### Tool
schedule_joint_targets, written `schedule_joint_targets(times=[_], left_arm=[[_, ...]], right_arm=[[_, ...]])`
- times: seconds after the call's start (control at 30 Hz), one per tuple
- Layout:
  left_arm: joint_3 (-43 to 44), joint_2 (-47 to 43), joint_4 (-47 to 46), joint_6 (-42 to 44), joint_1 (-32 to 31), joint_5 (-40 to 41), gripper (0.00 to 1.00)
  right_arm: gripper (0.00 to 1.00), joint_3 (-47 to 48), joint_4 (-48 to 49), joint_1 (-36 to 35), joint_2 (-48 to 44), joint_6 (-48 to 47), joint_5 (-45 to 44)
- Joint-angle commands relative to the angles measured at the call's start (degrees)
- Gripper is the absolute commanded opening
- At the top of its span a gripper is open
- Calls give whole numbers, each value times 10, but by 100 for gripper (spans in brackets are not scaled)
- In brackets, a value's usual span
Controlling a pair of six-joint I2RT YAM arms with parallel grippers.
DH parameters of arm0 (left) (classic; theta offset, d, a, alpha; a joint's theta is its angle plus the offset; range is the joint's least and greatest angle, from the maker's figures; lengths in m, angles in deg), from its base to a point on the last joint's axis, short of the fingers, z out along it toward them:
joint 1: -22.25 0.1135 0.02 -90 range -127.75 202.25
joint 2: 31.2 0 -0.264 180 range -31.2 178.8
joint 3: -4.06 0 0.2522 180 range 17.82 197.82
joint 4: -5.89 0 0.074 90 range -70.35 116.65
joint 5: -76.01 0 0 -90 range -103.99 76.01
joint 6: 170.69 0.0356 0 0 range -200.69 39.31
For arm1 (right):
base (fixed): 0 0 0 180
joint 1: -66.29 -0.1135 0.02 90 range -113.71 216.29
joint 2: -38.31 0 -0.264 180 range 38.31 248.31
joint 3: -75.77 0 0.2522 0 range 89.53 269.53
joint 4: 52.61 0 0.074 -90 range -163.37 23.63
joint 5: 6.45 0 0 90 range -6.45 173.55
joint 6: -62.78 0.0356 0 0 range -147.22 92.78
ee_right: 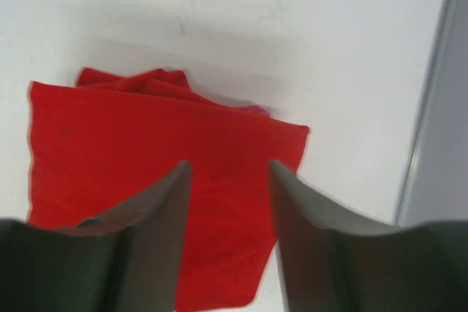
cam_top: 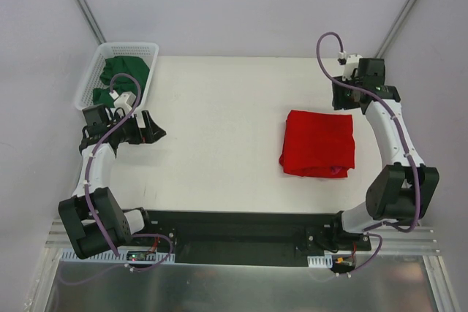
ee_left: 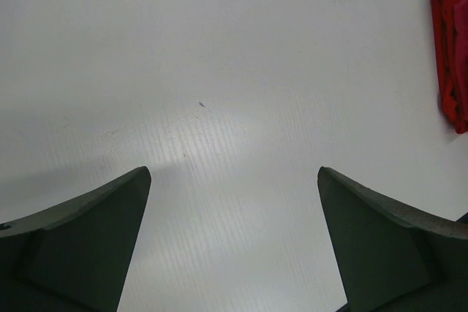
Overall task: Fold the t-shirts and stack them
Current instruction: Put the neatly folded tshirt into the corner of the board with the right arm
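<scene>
Red cloth folded into a soft, slightly rumpled rectangle: the bright red t-shirt (cam_top: 319, 142) lies flat on the white tabletop (cam_top: 219, 122), just below the right tool (ee_right: 228, 166), whose dark wedge-shaped fingers stand partly apart over the shirt's far edge, gripping nothing. A sliver of magenta-pink cloth (ee_right: 256, 109) peeks from beneath the shirt. Well apart from the shirt, the left tool (ee_left: 234, 173) gapes wide and empty beside a white plastic lattice basket (cam_top: 91, 78) holding crumpled dark green t-shirts (cam_top: 121, 71).

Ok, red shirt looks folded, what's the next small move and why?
Probably move the right gripper to the red shirt to adjust it: the shirt lies folded but slightly rumpled, the gripper open by it.
</scene>
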Motion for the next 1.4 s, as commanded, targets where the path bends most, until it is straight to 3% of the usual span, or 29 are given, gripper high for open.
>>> schedule_joint_targets(times=[0.0,0.03,0.07,0.17,0.37,0.63,0.97,1.37], left_arm=[[-2,-15,-17,4,5,-21,99],[-1,-16,-17,1,5,-22,99],[-1,-18,-17,1,5,-21,99],[-4,-32,-17,1,5,-18,99],[-18,-58,-17,13,5,-8,99],[-16,-45,-17,12,4,-8,99],[-21,-44,-17,17,4,-11,99],[-28,-52,-18,28,5,-9,99]], right_arm=[[40,-3,-21,-36,20,17,74],[34,-3,-20,-42,25,17,72],[22,5,-19,-48,33,17,66],[10,43,-40,-62,65,21,57],[10,57,-116,-64,54,14,13],[10,-75,-170,-65,-76,-17,-28],[8,-247,-130,-47,-164,-47,-77],[6,-285,-101,22,-139,-67,-44]])
